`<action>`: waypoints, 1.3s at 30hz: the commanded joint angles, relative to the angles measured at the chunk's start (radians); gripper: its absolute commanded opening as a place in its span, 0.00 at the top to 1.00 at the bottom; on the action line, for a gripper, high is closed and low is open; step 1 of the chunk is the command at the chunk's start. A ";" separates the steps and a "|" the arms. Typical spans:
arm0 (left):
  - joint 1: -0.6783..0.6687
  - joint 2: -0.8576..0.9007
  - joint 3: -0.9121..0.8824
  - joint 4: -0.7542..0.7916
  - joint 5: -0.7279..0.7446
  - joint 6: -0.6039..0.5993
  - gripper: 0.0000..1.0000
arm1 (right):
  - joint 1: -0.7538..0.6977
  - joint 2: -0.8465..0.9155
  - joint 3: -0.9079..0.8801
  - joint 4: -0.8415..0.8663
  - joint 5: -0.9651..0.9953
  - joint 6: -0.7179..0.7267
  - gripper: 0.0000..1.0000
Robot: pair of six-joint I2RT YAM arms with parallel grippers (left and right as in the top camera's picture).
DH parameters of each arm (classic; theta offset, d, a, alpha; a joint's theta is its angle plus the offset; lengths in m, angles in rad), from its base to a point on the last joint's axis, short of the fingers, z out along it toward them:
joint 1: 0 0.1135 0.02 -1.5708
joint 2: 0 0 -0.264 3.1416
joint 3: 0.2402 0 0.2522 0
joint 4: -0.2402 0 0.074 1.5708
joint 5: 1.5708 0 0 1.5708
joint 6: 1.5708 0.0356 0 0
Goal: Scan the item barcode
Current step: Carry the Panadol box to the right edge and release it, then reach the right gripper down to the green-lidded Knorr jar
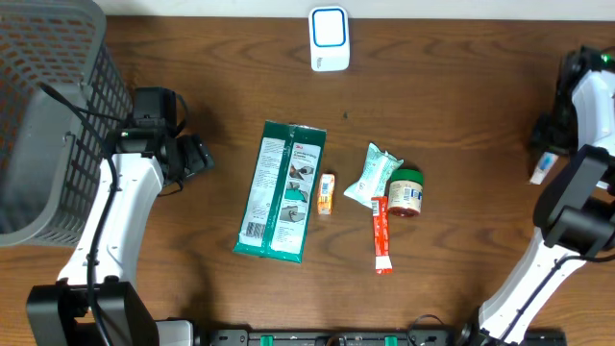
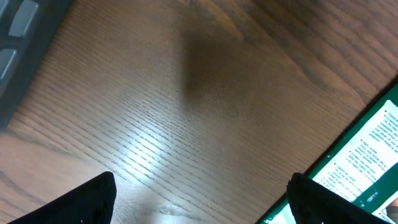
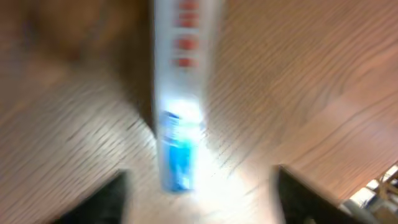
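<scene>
Since the white pack [image 3: 177, 112] is tipped up on the table [image 1: 461, 96] with the right claw [image 3: 200, 180] spread wide to either side of it, and neither finger touches it as far as the blur allows, it reads as set down rather than held. In the overhead view it sits at the far right edge of the frame, well apart from the scanner [image 1: 329, 38] at top centre and from the goods in the middle. I judge that spot a put-aside place for goods done with, though no barcode can be made out.

Its long axis runs top to bottom in the right wrist view, with the blue end toward the bottom of the frame and the red print toward the top. Overhead it slants from lower left to upper right.

The left claw [image 2: 202, 190] is spread too and empty, hanging over bare wood near the green pack [image 1: 282, 190] at centre, placed, I would guess, to take that one next.
</scene>
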 commanded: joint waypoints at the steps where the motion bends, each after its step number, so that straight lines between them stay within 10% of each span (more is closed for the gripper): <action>1: 0.003 -0.003 0.005 0.000 -0.016 0.005 0.11 | -0.009 0.006 -0.061 0.045 -0.072 -0.038 0.01; 14: 0.003 -0.003 0.005 0.000 -0.016 0.005 0.11 | -0.010 0.001 -0.082 0.065 -0.120 -0.062 0.01; 21: 0.003 -0.003 0.005 0.000 -0.016 0.005 0.11 | -0.001 -0.009 -0.022 0.048 -0.600 -0.192 0.01; 28: 0.003 -0.003 0.005 0.000 -0.016 0.005 0.11 | 0.003 -0.039 0.043 -0.062 -0.961 -0.279 0.43; 34: 0.003 -0.003 0.005 0.000 -0.016 0.005 0.11 | 0.029 -0.196 0.089 -0.123 -0.926 -0.275 0.48; 36: 0.003 -0.003 0.005 0.000 -0.016 0.005 0.11 | 0.054 -0.250 0.089 -0.124 -0.889 -0.275 0.45; 37: 0.003 -0.003 0.005 0.000 -0.016 0.005 0.11 | 0.066 -0.269 0.089 -0.124 -0.887 -0.275 0.35; 38: 0.003 -0.003 0.005 0.000 -0.016 0.005 0.11 | 0.079 -0.282 0.089 -0.125 -0.887 -0.275 0.01; 39: 0.003 -0.003 0.005 0.000 -0.016 0.005 0.11 | 0.093 -0.290 0.089 -0.128 -0.895 -0.269 0.01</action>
